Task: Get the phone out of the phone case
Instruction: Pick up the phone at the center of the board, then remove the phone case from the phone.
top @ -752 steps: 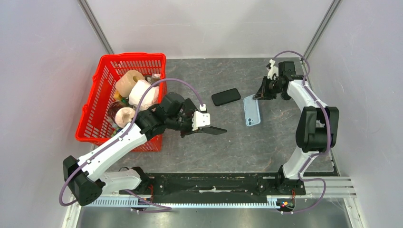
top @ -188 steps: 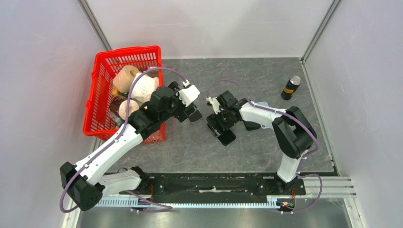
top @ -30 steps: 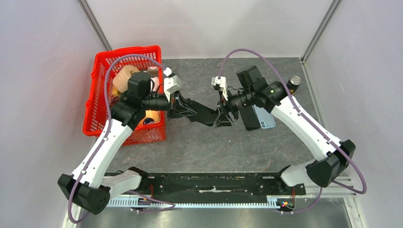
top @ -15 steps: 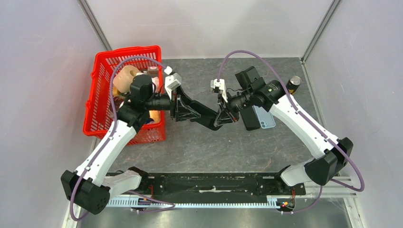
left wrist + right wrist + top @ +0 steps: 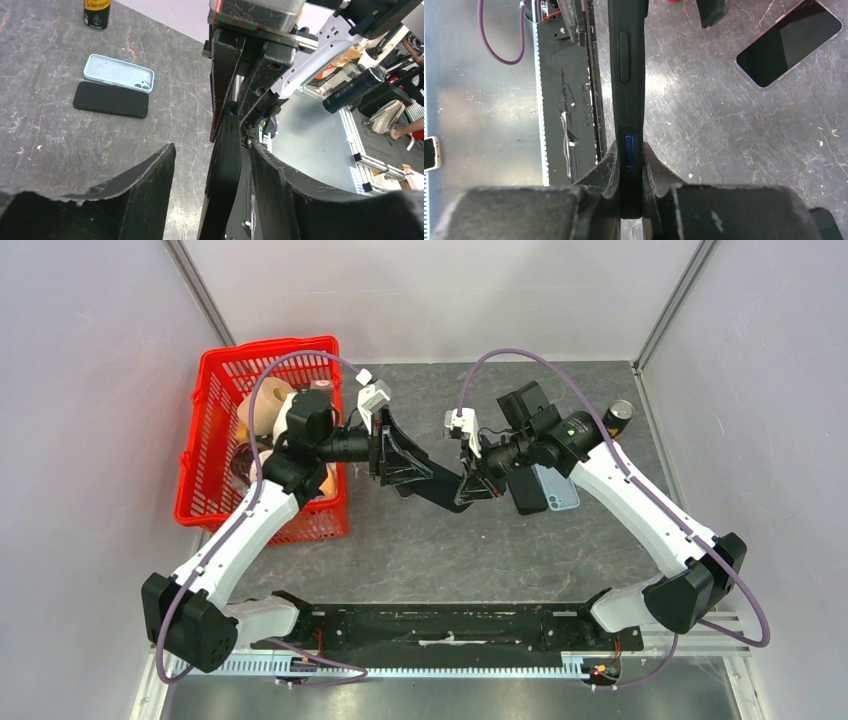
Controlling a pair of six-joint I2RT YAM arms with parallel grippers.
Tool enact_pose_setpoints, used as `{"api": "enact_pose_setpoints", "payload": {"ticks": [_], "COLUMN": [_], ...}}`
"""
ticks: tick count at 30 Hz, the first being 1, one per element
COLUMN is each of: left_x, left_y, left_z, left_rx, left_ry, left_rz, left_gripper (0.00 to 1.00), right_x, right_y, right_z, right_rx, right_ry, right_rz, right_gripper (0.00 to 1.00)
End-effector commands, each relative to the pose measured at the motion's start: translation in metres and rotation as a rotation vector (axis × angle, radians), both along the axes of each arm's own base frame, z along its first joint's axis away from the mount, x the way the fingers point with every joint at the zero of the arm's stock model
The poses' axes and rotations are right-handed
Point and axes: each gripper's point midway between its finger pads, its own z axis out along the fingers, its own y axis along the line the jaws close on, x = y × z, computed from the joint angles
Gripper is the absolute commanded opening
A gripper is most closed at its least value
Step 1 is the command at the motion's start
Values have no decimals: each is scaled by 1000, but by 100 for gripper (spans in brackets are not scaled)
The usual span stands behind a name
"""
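Observation:
A black phone case point(image 5: 440, 488) hangs in the air between my two grippers above the middle of the table. My right gripper point(image 5: 472, 478) is shut on one end of it; in the right wrist view point(image 5: 629, 147) the case point(image 5: 626, 75) stands edge-on, side buttons showing. My left gripper point(image 5: 405, 462) is open around the other end. In the left wrist view point(image 5: 212, 147) the case point(image 5: 225, 180) stands between the fingers, close to the right one, with a gap on the left. I cannot tell whether a phone sits inside.
A black slab point(image 5: 527, 490) and a light-blue phone-shaped piece point(image 5: 560, 490) lie on the table under the right arm. A phone point(image 5: 789, 42) lies screen up. A dark can point(image 5: 620, 418) stands at the back right. A red basket point(image 5: 205, 455) of goods is at the left.
My left gripper has moved right and farther from me along the case, and the case now tilts more steeply. The right gripper has barely moved and keeps its grip.

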Motion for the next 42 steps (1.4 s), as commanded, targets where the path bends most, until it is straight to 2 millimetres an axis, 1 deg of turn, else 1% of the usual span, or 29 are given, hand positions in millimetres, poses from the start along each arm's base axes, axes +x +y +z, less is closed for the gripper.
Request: {"api": "enact_pose_setpoints", "payload": {"ticks": [1, 4, 8, 9, 12, 15, 20, 23, 26, 32, 36, 42], "left_x": [2, 3, 4, 4, 5, 5, 1, -3, -3, 2, 2, 12], "left_y": [-5, -7, -7, -8, -8, -9, -13, -17, -20, -24, -28, -34], "left_z": [25, 23, 20, 20, 16, 12, 0, -9, -11, -24, -33, -44], "left_rx": [-50, -48, -45, -44, -40, -35, -52, -71, -105, -131, -136, -146], "left_ry": [-26, -14, -7, -5, 6, 33, 175, 325, 445, 587, 665, 807], "left_rz": [-3, -7, -11, -13, -18, -22, -54, -83, -101, -52, -32, 1], "left_gripper": [61, 54, 47, 44, 29, 3, 2, 2, 2, 2, 2, 2], "right_x": [-5, -5, -6, -6, -5, -3, 6, 11, 16, 25, 25, 28], "right_y": [-1, -1, -3, -3, -4, -5, -7, -9, -9, -10, -6, -3], "right_z": [13, 11, 7, 6, 4, 2, 3, 6, 12, 12, 10, 10], "right_rx": [35, 29, 16, 13, 9, -5, -48, -76, -92, -168, -186, -227], "right_ry": [-69, -70, -76, -75, -83, -103, -210, -277, -339, -458, -479, -525], "right_rz": [24, 25, 27, 27, 24, 17, -5, -4, 0, 13, 28, 39], "right_gripper": [0, 0, 0, 0, 0, 0, 0, 0, 0, 0, 0, 0]}}
